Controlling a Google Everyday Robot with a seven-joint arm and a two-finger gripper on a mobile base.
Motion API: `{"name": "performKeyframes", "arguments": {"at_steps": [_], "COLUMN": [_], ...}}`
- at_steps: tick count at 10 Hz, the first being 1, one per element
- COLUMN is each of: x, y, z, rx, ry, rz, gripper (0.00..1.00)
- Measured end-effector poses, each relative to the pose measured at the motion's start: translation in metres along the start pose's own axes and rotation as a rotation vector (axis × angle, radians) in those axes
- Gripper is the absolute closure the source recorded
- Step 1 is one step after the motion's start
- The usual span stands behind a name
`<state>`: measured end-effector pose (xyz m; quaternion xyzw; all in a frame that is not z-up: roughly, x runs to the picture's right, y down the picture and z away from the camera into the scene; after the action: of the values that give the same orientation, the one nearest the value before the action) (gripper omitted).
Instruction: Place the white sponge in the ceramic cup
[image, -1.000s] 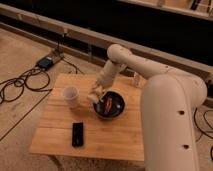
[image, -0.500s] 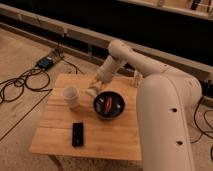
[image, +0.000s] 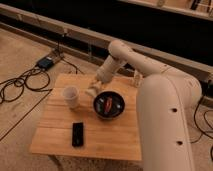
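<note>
Over the middle of the wooden table, the claw hangs between the cup and the black bowl. It's clamped on the white sponge, a pale lump at its tip, held off the tabletop. The cup stands upright just left of it, near but not underneath. Something orange lies in the bowl. Toward the lower left, a flat black gadget lies on the wood.

I see a wooden table on pale floor, black cables trailing left, dark wall behind; the gripper hangs over the table's far half.
</note>
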<state>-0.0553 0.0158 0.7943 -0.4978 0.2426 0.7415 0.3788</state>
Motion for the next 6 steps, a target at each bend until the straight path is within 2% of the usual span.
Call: {"name": "performKeyframes", "arguments": {"at_steps": [3, 6], "x": [0.011, 0.023], "y": [0.018, 0.030], "z": [-0.023, -0.043], "rx": [-0.098, -0.173], "ry": [0.067, 0.158], "rz": [0.056, 0.087], "gripper": [1.00, 1.00]}}
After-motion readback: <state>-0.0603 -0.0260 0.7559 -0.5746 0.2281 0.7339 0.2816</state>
